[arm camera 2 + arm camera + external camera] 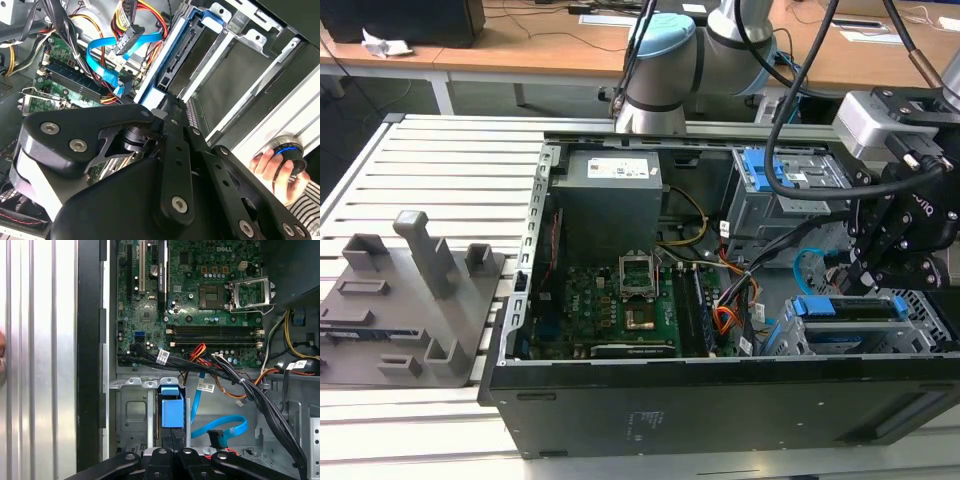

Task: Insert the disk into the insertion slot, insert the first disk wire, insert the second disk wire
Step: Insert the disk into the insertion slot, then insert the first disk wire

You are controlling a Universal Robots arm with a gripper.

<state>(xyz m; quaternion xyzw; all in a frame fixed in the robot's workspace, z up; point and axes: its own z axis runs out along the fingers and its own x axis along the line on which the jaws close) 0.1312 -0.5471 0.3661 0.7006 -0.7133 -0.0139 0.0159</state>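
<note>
The disk (850, 308), silver in its bright blue frame, lies in the insertion slot (923, 322), the perforated cage at the case's corner on the exterior view's right. My gripper (868, 278) hangs just above the disk's end. Both wrist views show its fingers together at the blue frame (172, 412), with my gripper (172, 436) (167, 102) holding nothing. The second disk wire (225, 427) (100, 62), flat and light blue, loops beside the cage with its plug free. A black plug on red and yellow leads (131, 34), seemingly the first disk wire, hangs loose.
A taller grey cage with a blue latch (785, 180) stands behind the slot. The motherboard (620, 300) and power supply (610, 195) fill the case's left half. A grey fixture block (415, 290) lies left of the case. A person's hand (272, 167) holds a round knob beside the case.
</note>
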